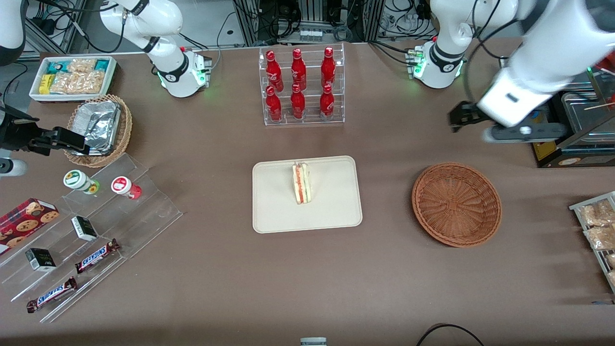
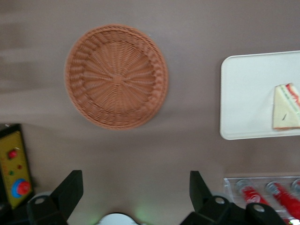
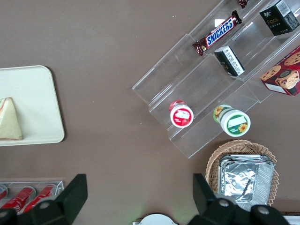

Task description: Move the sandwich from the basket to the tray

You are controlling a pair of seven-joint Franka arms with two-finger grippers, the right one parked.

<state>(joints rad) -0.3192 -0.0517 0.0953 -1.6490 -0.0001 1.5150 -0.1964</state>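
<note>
I see the sandwich (image 1: 301,183) already standing on its edge near the middle of the tray (image 1: 269,218), and the basket (image 1: 456,204) holds nothing. I judge the wedge light, soft and easily crushed, best held gently across its flat bread faces. Its long axis runs toward and away from the front camera, filling edge up. My gripper (image 2: 136,197) hangs high above the bench near the basket, jaws wide and holding nothing.
</note>
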